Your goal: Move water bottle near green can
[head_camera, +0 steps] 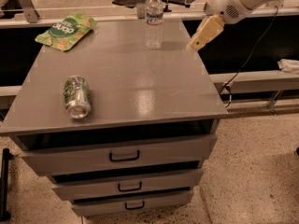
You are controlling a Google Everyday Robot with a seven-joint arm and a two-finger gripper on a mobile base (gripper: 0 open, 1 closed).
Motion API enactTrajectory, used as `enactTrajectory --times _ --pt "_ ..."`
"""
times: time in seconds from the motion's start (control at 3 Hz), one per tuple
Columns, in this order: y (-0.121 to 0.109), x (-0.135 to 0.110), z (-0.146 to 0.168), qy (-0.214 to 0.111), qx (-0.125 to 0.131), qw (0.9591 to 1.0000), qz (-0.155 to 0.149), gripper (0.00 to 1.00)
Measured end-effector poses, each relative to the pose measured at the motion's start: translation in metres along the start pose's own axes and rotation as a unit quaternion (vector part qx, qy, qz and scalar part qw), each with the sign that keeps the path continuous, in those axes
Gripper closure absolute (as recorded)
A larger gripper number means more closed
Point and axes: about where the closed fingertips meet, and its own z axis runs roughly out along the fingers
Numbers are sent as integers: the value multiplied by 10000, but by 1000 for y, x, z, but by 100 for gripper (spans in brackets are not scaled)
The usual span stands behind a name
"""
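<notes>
The water bottle stands upright near the far edge of the grey cabinet top, right of centre. The green can lies on its side near the front left of the top, its silver end facing me. My gripper hangs above the right far edge of the top, to the right of the bottle and apart from it, holding nothing.
A flat green snack bag lies at the far left corner. The cabinet has three drawers below. A shelf rail and a cable run to the right. Speckled floor lies around the cabinet.
</notes>
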Motion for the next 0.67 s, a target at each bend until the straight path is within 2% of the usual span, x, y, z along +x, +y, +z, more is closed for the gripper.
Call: enactTrajectory --times 0.33,0.67 --pt "0 0 0 0 -1 10000 0 0" --pt "-10 -6 25 -265 123 9993 227 0"
